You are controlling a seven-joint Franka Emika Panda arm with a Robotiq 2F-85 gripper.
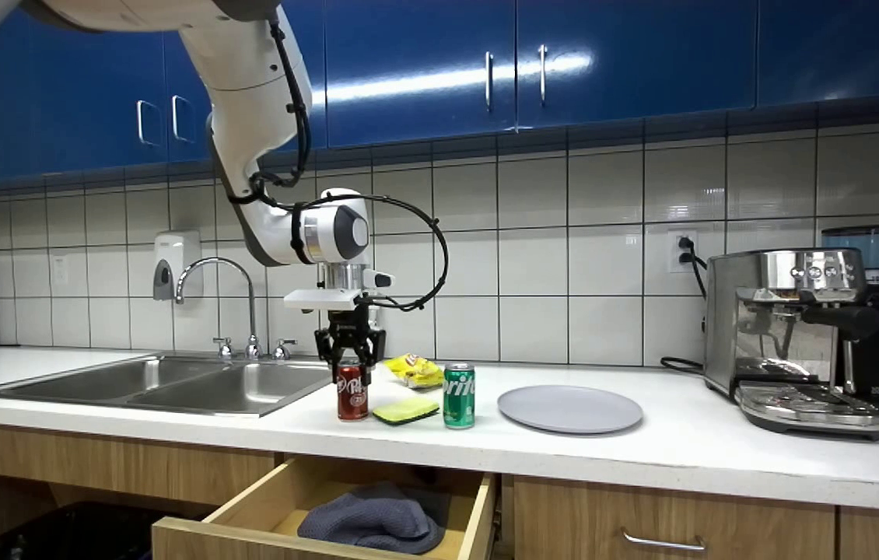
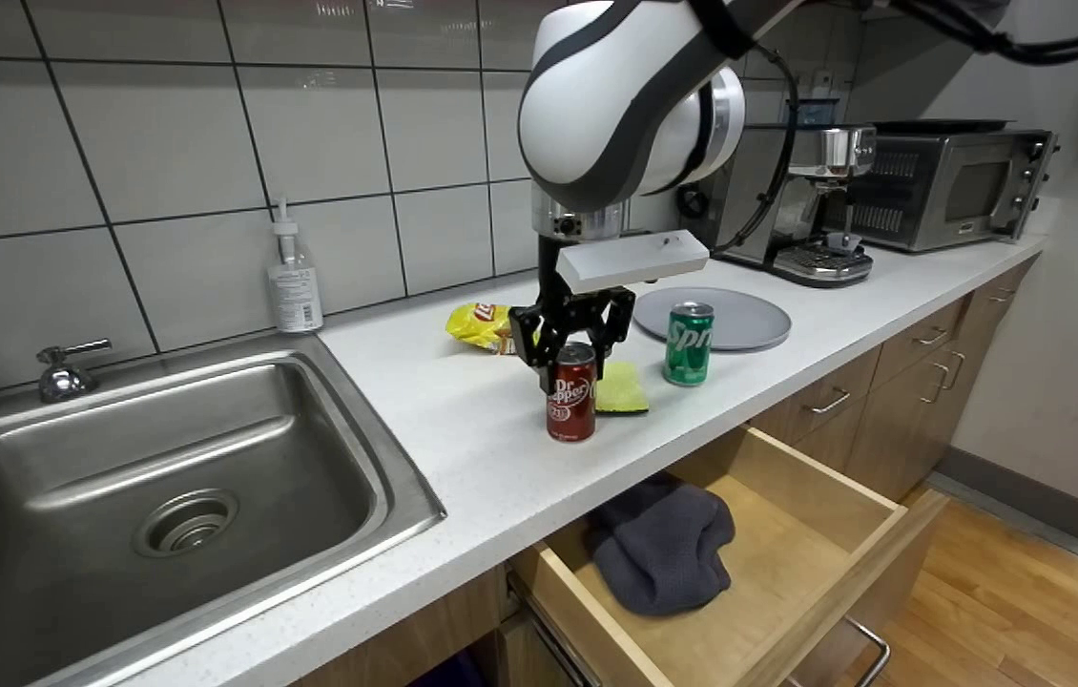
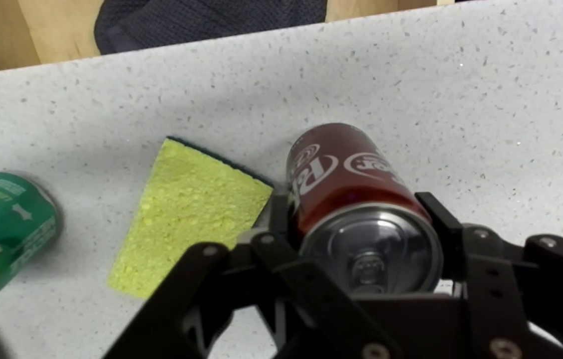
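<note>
Wrist view: see jaws of gripper [image 3: 359,220] closing around Dr Pepper can [image 3: 353,192], 1 finger per side, prob. for even hold. Rests upright on counter [image 3: 500,124], prob. self-supporting. Just beside, spot sponge [image 3: 189,219], dark side down. Farther out, in both ext. views, find Sprite can [image 1: 459,404] near plate [image 1: 570,410]; below, pulled-out drawer [image 2: 782,563] w/ cloth [image 2: 663,551], prob. stowed loose.

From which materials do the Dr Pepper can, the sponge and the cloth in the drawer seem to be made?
Dr Pepper can: metal, likely aluminium, glossy printed red; the shiny bare lid with pull tab suggests it.
Sponge: matte, porous foam or cellulose, by its pitted face; the thin dark layer may be abrasive.
Cloth: matte dark textile, perhaps ribbed knit or weave; soft folds show it.
</note>
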